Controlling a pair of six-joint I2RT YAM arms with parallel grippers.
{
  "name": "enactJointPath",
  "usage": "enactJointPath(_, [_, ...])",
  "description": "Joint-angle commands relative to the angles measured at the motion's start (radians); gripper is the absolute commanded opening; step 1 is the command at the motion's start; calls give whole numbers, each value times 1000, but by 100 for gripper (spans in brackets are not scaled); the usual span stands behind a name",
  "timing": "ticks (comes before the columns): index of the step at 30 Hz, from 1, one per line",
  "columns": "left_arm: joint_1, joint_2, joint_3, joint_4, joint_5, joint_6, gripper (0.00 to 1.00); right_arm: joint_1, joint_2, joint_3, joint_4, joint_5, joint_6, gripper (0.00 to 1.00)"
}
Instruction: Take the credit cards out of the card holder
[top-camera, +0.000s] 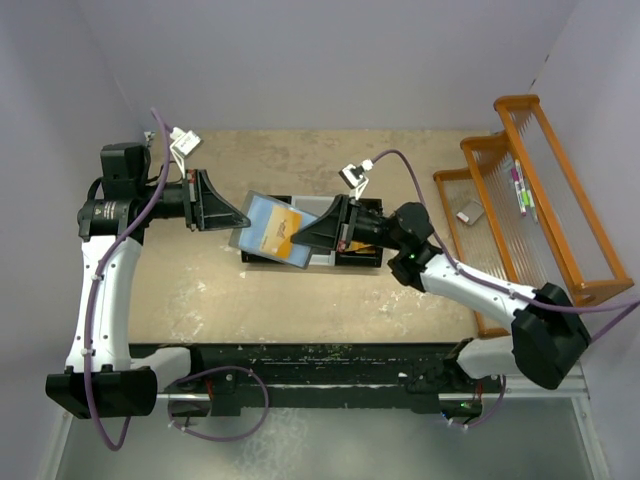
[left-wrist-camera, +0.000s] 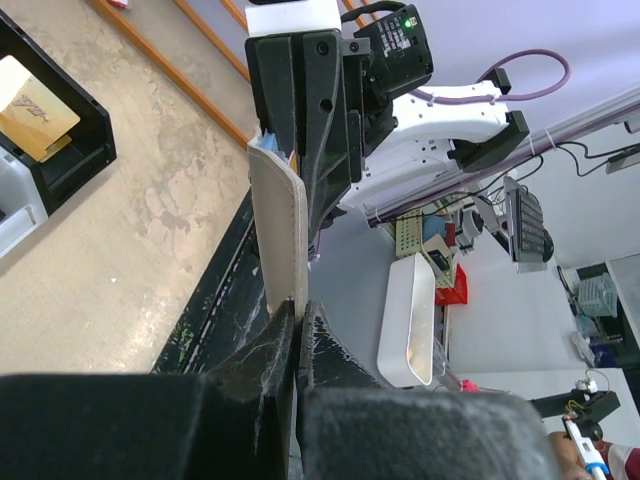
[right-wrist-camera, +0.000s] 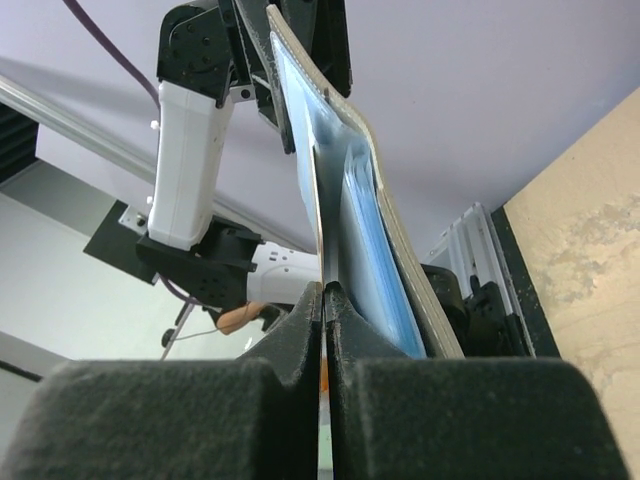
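Note:
The blue-grey card holder (top-camera: 262, 228) hangs in the air over the middle of the table, held between both arms. My left gripper (top-camera: 238, 216) is shut on its left edge; in the left wrist view the holder (left-wrist-camera: 280, 225) shows edge-on, rising from my left gripper (left-wrist-camera: 297, 308). My right gripper (top-camera: 303, 234) is shut on an orange-gold card (top-camera: 284, 229) that sticks partly out of the holder's face. In the right wrist view my right gripper (right-wrist-camera: 323, 290) pinches the thin card (right-wrist-camera: 319, 215) beside the holder's blue inner panel (right-wrist-camera: 375, 260). Other cards in the holder are hidden.
A black-and-white bin tray (top-camera: 356, 262) lies under the holder; in the left wrist view its black compartment (left-wrist-camera: 75, 150) holds an orange-gold card (left-wrist-camera: 30, 115). An orange stepped rack (top-camera: 540, 200) stands at the right edge with small items on it.

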Motion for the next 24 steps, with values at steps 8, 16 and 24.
enactJointPath(8, [9, -6, 40, -13, 13, 40, 0, -150, -175, -36, -227, -120, -107, 0])
enactJointPath(16, [9, 7, 86, -71, -12, 108, 0, -334, -294, -24, -751, -103, -383, 0])
enactJointPath(24, [9, 5, 121, -112, -13, 155, 0, -401, -214, -1, -1008, 118, -564, 0])
